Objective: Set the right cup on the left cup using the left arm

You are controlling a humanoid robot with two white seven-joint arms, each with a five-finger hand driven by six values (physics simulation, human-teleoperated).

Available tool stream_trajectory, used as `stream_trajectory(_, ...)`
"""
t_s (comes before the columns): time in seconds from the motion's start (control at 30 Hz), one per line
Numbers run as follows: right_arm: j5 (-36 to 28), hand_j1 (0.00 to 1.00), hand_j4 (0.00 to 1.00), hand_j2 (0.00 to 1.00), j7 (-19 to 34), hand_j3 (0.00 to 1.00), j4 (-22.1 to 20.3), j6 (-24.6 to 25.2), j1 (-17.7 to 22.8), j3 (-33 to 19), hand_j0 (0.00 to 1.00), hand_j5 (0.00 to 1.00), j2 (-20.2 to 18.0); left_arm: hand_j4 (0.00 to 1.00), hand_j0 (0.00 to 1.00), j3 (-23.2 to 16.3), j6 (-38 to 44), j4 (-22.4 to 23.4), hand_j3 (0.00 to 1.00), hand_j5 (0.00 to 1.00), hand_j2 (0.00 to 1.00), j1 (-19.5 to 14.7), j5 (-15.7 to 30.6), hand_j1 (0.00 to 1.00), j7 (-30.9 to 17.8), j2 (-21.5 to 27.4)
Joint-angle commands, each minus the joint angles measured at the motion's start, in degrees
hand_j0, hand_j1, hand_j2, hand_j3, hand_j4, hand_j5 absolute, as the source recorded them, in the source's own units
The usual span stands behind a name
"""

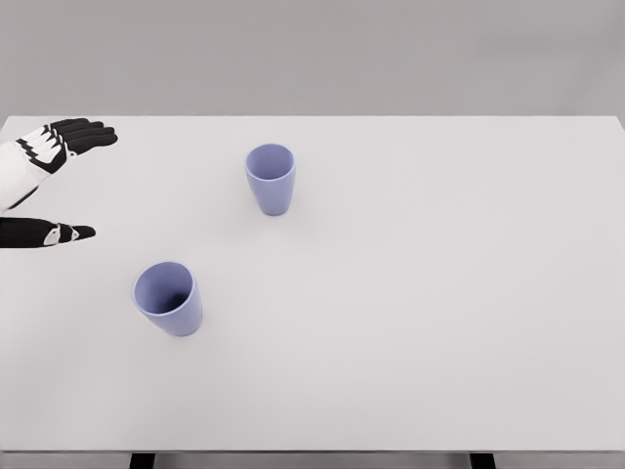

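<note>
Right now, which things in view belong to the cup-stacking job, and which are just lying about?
Belongs to the job:
- right cup, upright, to be lifted
- left cup, upright, the target
- left robot hand, open at the left edge, holding nothing

Just there:
- white table, which only bears the cups; nothing else lies about
</note>
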Motion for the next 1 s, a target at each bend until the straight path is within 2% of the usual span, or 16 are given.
stream_trajectory(0.0,-0.01,1.00,1.00,1.00,0.00,1.00,0.01,0.00,0.00,0.00,1.00,1.00,-0.01,1.00,1.00,-0.03,0.05,-0.02,1.00,1.00,1.00,0.00,0.40,1.00,0.03,0.07)
stream_trajectory(0.27,-0.01,1.00,1.00,1.00,0.00,1.00,0.01,0.00,0.00,0.00,1.00,1.00,-0.01,1.00,1.00,-0.12,0.05,-0.02,1.00,1.00,1.00,-0.44,0.22,1.00,0.03,-0.11)
stream_trajectory(0.33,-0.01,1.00,1.00,1.00,0.00,1.00,0.01,0.00,0.00,0.00,1.00,1.00,-0.01,1.00,1.00,-1.43,0.05,0.07,1.00,1.00,1.00,-0.88,-1.01,1.00,0.03,-0.20)
stream_trajectory(0.4,-0.01,1.00,1.00,1.00,0.00,1.00,0.01,0.00,0.00,0.00,1.00,1.00,-0.01,1.00,1.00,-1.52,0.05,0.16,1.00,1.00,1.00,-1.23,-0.40,1.00,-1.54,-0.20)
stream_trajectory(0.43,-0.01,1.00,1.00,1.00,0.00,1.00,0.01,0.00,0.00,0.00,1.00,1.00,-0.01,1.00,1.00,-1.52,0.05,0.33,1.00,1.00,1.00,-3.16,0.13,1.00,-7.33,-0.20)
stream_trajectory(0.47,-0.01,1.00,1.00,1.00,0.00,1.00,0.01,0.00,0.00,0.00,1.00,1.00,-0.01,1.00,1.00,-1.70,0.05,0.42,1.00,1.00,1.00,-7.20,1.53,1.00,-15.68,-1.42)
stream_trajectory(0.5,-0.01,1.00,1.00,1.00,0.00,1.00,0.01,0.00,0.00,0.00,1.00,1.00,-0.01,1.00,1.00,-1.96,0.05,0.60,1.00,1.00,1.00,-10.36,3.38,1.00,-21.92,-3.01)
stream_trajectory(0.53,-0.01,1.00,1.00,1.00,0.00,1.00,0.01,0.00,0.00,0.00,1.00,1.00,-0.01,1.00,1.00,-2.84,0.05,1.39,1.00,1.00,1.00,-13.96,6.36,1.00,-24.42,-4.94)
stream_trajectory(0.57,-0.01,1.00,1.00,1.00,0.00,1.00,0.01,0.00,0.00,0.00,1.00,1.00,-0.01,1.00,1.00,-3.89,0.07,1.65,1.00,1.00,1.00,-17.12,9.43,1.00,-24.42,-7.22)
stream_trajectory(0.6,-0.01,1.00,1.00,1.00,0.00,1.00,0.01,0.00,0.00,0.00,1.00,1.00,-0.01,1.00,1.00,-6.09,6.12,2.18,1.00,1.00,1.00,-19.86,11.90,1.00,-24.42,-9.07)
stream_trajectory(0.7,-0.01,1.00,1.00,1.00,0.00,1.00,0.01,0.00,0.00,0.00,1.00,1.00,-0.01,1.00,1.00,-13.56,17.29,5.60,1.00,1.00,1.00,-25.40,18.67,1.00,-24.42,-9.34)
stream_trajectory(0.73,-0.01,1.00,1.00,1.00,0.00,1.00,0.01,0.00,0.00,0.00,1.00,1.00,-0.01,1.00,1.00,-14.62,20.45,6.75,1.00,1.00,1.00,-26.02,21.13,1.00,-24.42,-9.25)
stream_trajectory(0.8,-0.01,1.00,1.00,1.00,0.00,1.00,0.01,0.00,0.00,0.00,1.00,1.00,-0.01,1.00,1.00,-14.97,27.04,6.66,1.00,1.00,1.00,-26.19,23.25,1.00,-24.42,-9.78)
stream_trajectory(0.93,-0.01,1.00,1.00,1.00,0.00,1.00,0.01,0.00,0.00,0.00,1.00,1.00,-0.01,1.00,1.00,-14.97,35.48,6.66,1.00,1.00,1.00,-26.28,23.33,1.00,-24.42,-12.06)
stream_trajectory(0.97,-0.01,1.00,1.00,1.00,0.00,1.00,0.01,0.00,0.00,0.00,1.00,1.00,-0.01,1.00,1.00,-14.97,38.56,6.75,1.00,1.00,1.00,-27.24,23.25,1.00,-24.42,-13.55)
